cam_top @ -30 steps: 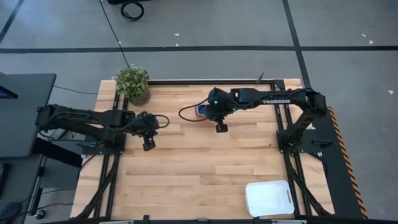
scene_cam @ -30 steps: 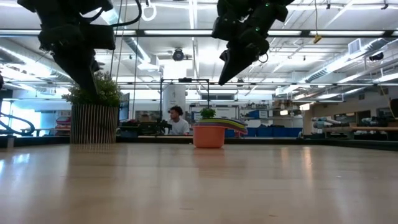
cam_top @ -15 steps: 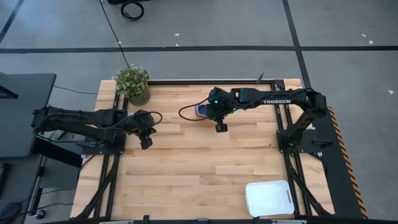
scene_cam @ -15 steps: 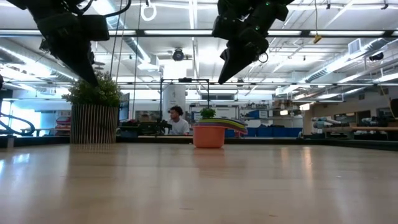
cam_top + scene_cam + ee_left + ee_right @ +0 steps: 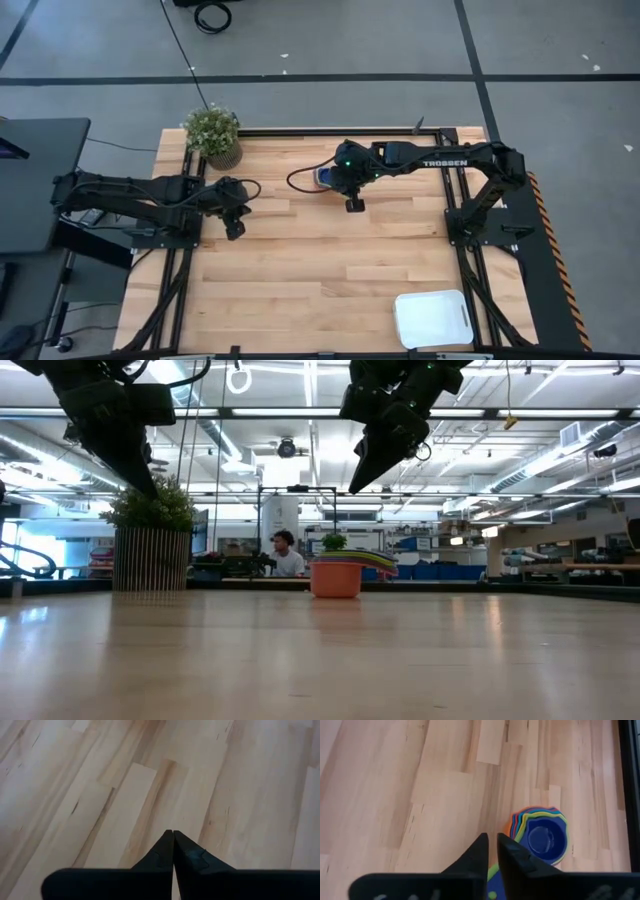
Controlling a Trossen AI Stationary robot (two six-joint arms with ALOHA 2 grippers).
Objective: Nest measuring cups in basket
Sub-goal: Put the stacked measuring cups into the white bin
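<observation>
Six nested measuring cups [image 5: 540, 837] half-hidden under right gripper [image 5: 491, 839], jaws slightly apart; left gripper [image 5: 173, 834] jaws together.

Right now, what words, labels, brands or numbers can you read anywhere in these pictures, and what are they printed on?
"TROSSEN": white lettering on the right arm, seen in the high view.
Pale marks at the right wrist view's bottom edge: cut off, unreadable.
Nothing readable on the measuring cups, basket or plant pot.

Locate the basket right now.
In the high view, the basket sits at the table's near right corner, far from the stacked measuring cups at mid-back under the right gripper.
</observation>
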